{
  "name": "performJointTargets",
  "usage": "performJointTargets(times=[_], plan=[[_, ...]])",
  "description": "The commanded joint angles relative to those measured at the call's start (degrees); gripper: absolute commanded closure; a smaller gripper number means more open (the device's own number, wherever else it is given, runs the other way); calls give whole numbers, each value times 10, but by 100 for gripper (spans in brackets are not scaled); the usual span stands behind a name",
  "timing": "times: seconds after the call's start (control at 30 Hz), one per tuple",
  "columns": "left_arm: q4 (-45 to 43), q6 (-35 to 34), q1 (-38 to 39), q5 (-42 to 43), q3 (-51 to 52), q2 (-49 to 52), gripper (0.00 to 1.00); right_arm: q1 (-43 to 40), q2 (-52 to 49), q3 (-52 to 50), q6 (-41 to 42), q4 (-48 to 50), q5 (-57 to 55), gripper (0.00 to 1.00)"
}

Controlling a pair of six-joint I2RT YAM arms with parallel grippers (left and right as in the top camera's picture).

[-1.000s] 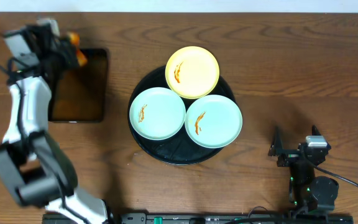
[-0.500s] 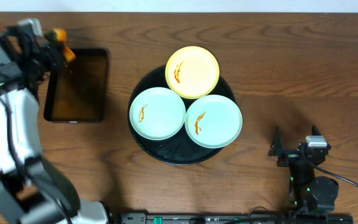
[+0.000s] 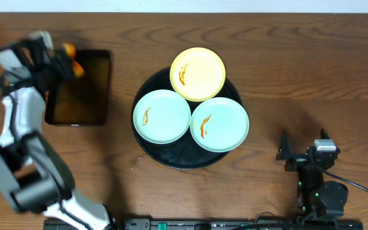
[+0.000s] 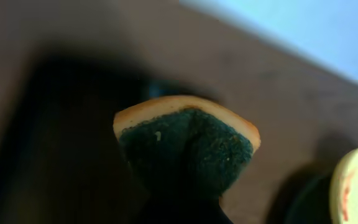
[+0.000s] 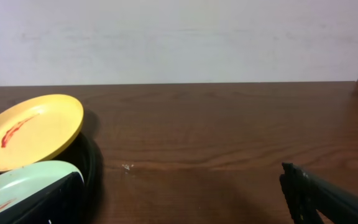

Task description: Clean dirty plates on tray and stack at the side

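Three plates lie on the round black tray (image 3: pixel 171 158): a yellow plate (image 3: pixel 197 74) at the back, a mint plate (image 3: pixel 161 116) front left and a mint plate (image 3: pixel 220 124) front right, each with an orange sauce streak. My left gripper (image 3: pixel 68 59) is shut on an orange sponge with a green scrub face (image 3: pixel 73 52), over the far left corner of the rectangular tray, well left of the plates. The sponge (image 4: pixel 185 146) is in the lower middle of the left wrist view. My right gripper (image 3: pixel 287 153) is open and empty, right of the round tray; its view shows the yellow plate (image 5: pixel 30 130).
A smaller rectangular black tray (image 3: pixel 82 96) with brownish liquid lies left of the round tray. Bare wood table lies between the round tray (image 5: pixel 89 162) and my right gripper (image 5: pixel 182 202). The table's far edge meets a pale wall.
My left arm swung and changed pose; the sponge drifted left and then back right, staying over the rectangular tray's far left corner. The plates and right arm have not moved.
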State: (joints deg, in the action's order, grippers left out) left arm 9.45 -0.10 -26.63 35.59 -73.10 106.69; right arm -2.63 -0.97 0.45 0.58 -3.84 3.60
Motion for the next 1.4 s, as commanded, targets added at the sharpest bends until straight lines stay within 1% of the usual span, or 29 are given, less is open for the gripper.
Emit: performJointTargets(times=[0.0,0.03,0.07,0.1,0.13,0.17,0.2,0.27,0.3,0.37,0.47,0.5,0.57,0.63,0.67,0.73,0.77,0.83,0.93,0.97,1.03,1.1,1.13,1.2,1.3,1.37], plan=[[-15,-158,-13,1,-2,-4,93,4,2,-1,-7,-2,-1,1],[-24,-207,-17,9,-4,-10,93,4,2,-1,-7,-2,-1,1],[-51,-278,-26,45,-9,-25,93,4,2,-1,-7,-2,-1,1],[-82,-319,-34,76,-12,-36,93,4,2,-1,-7,-2,-1,1],[-121,-355,-41,104,-12,-48,93,4,2,-1,-7,-2,-1,1],[-182,-405,-50,131,-12,-63,93,4,2,-1,-7,-2,-1,1],[-229,-442,-57,144,-12,-74,93,4,2,-1,-7,-2,-1,1],[-314,-506,-68,150,-12,-97,93,4,2,-1,-7,-2,-1,1],[-349,-527,-73,150,-12,-110,93,4,2,-1,-7,-2,-1,1],[-377,-534,-76,149,-12,-130,93,4,2,-1,-7,-2,-1,1],[-342,-534,-73,148,-12,-140,93,4,2,-1,-7,-2,-1,1],[-315,-534,-71,146,-12,-139,93,4,2,-1,-7,-2,-1,1],[-227,-534,-65,120,-12,-131,92,4,2,-1,-7,-2,-1,1],[-108,-534,-54,60,-12,-119,93,4,2,-1,-7,-2,-1,1],[-45,-534,-48,16,-12,-110,93,4,2,-1,-7,-2,-1,1],[42,-534,-33,-60,-12,-88,92,4,2,-1,-7,-2,-1,1],[72,-534,-26,-87,-11,-73,93,4,2,-1,-7,-2,-1,1],[96,-534,-18,-97,-12,-49,92,4,2,-1,-7,-2,-1,1],[96,-538,-13,-62,-12,-26,93,4,2,-1,-7,-2,-1,1],[92,-550,-13,-50,-12,-26,93,4,2,-1,-7,-2,-1,1],[78,-601,-14,-25,-12,-29,93,4,2,-1,-7,-2,-1,1],[61,-686,-17,14,-12,-33,92,4,2,-1,-7,-2,-1,1],[51,-749,-18,45,-12,-36,93,4,2,-1,-7,-2,-1,1],[38,-834,-21,95,-12,-40,93,4,2,-1,-7,-2,-1,1],[31,-932,-23,158,-12,-43,93,4,2,-1,-7,-2,-1,1],[33,-979,-23,184,-12,-43,93,4,2,-1,-7,-2,-1,1]])
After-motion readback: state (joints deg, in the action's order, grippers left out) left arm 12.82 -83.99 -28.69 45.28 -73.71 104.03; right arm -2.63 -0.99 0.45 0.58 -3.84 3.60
